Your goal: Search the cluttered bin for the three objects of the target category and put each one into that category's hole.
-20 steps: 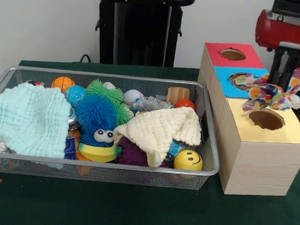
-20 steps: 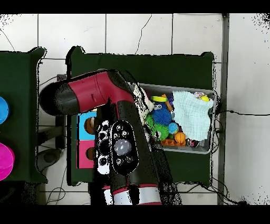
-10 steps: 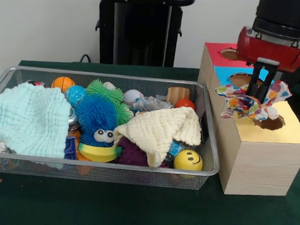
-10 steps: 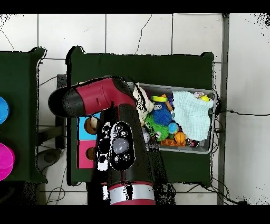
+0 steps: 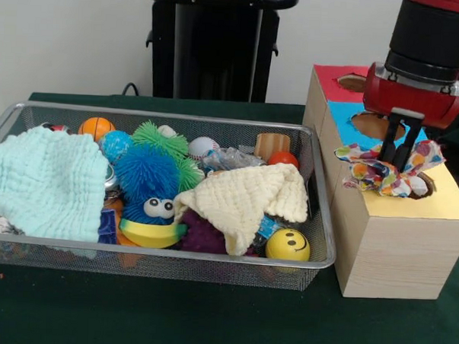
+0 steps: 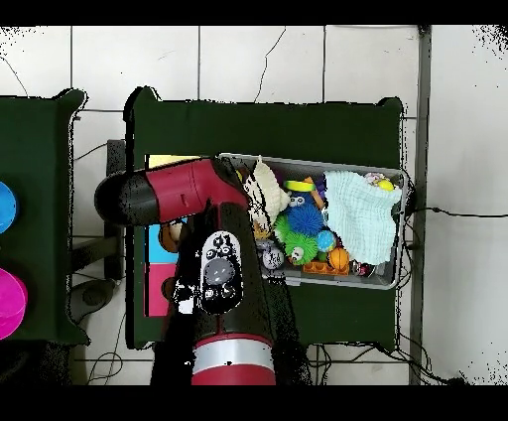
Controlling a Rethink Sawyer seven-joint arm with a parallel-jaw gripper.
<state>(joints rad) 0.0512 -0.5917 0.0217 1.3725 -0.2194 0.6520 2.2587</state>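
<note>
Dotted cloth (image 5: 387, 170) lowered onto yellow hole (image 5: 421, 186) — gripper (image 5: 399, 153) clamping it.

Yellow-topped hole (image 5: 421, 186) mostly covered by dotted fabric (image 5: 386, 170); in overhead view, entirely hidden under arm (image 6: 213, 263).

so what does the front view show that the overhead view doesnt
Only the front view shows the hand with the dotted fabric piece draped over the yellow-topped hole, plus the smiley ball. Only the overhead view shows the arm's full length, which hides the yellow box top. Both show the mesh bin, the mint cloth and the cream cloth.
</note>
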